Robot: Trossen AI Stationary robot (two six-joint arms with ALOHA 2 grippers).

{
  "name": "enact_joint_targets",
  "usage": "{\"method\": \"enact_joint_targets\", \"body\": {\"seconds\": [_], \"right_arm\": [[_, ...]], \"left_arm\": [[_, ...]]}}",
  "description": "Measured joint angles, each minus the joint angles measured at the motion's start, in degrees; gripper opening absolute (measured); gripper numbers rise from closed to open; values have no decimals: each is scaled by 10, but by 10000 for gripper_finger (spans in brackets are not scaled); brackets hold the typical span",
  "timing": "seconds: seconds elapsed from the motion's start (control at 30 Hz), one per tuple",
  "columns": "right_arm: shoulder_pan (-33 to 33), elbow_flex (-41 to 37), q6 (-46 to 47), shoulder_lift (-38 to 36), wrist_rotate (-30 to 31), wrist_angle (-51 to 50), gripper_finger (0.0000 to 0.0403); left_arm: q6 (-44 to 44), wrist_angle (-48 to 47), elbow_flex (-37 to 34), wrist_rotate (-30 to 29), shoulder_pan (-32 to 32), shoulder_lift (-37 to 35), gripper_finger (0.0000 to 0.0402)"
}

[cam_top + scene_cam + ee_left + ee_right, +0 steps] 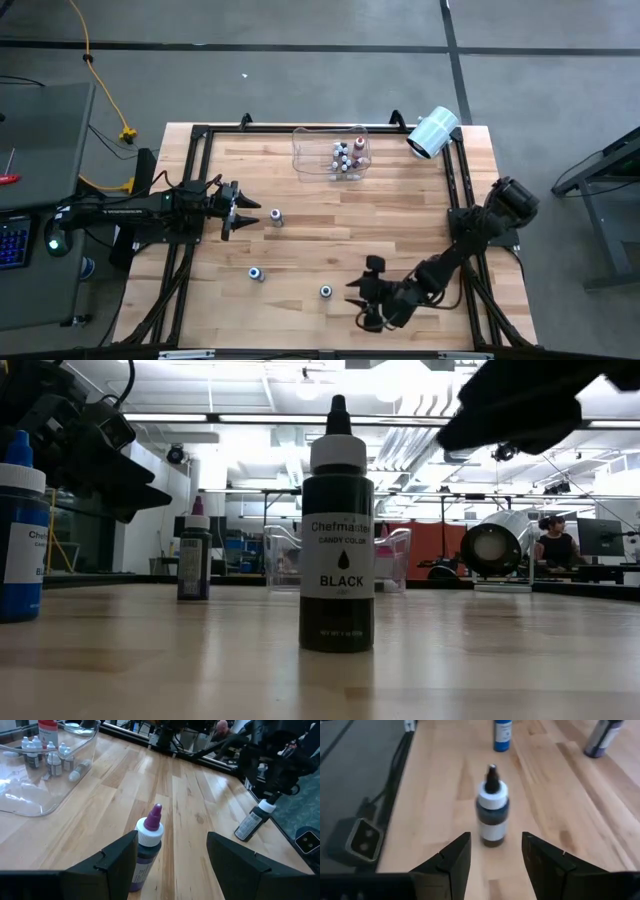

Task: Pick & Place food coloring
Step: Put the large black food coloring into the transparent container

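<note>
The right gripper stands unclenched at the table's near edge, about 5 o'clock, with the black bottle just beside its fingers, untouched. The blue bottle stands at 7. The left gripper, at 9, gapes toward the purple bottle. More bottles fill the bin at 12.

Our left arm is dark, long and tubular; our right arm is black, bulky-jointed.
</note>
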Motion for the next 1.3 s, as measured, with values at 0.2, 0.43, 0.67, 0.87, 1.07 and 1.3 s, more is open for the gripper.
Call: {"method": "enact_joint_targets", "body": {"seconds": [0.2,0.43,0.67,0.87,1.07,1.3], "right_arm": [[-14,-5,-9,6,2,7,165],[-44,22,-27,33,-29,8,194],[-50,53,-40,59,-37,10,237],[-55,76,-41,82,-39,18,240],[-71,78,-31,82,-44,20,241],[-81,97,-36,102,-79,21,241]], "left_arm": [[0,0,0,0,0,0,234],[0,0,0,0,0,0,234],[0,0,0,0,0,0,234],[0,0,0,0,0,0,234],[0,0,0,0,0,0,234],[0,0,0,0,0,0,234]]}}
